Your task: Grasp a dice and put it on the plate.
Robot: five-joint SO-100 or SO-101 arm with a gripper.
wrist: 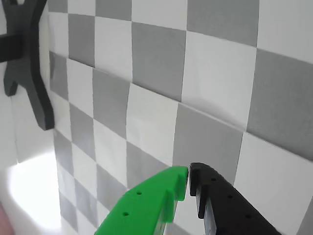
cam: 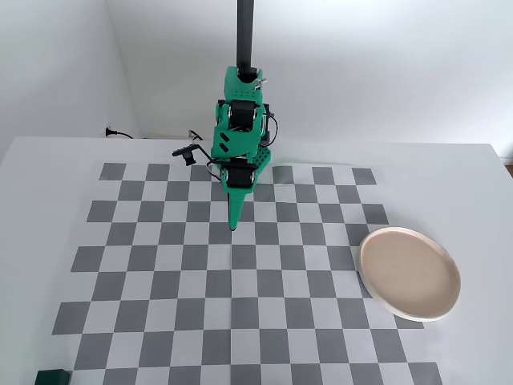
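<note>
The dice, a small dark green cube, sits at the near left corner in the fixed view, just off the checkerboard and partly cut by the frame's bottom edge. The beige-pink plate lies on the board's right side, with nothing on it. My gripper points down over the board's middle rows, far from both. In the wrist view my gripper shows a green finger and a black finger with tips together and nothing between them. Neither dice nor plate appears in the wrist view.
The grey and white checkerboard mat covers most of the white table. A black pole rises behind the arm's base. A black cross-shaped bracket shows at the upper left of the wrist view. A cable lies by the back wall.
</note>
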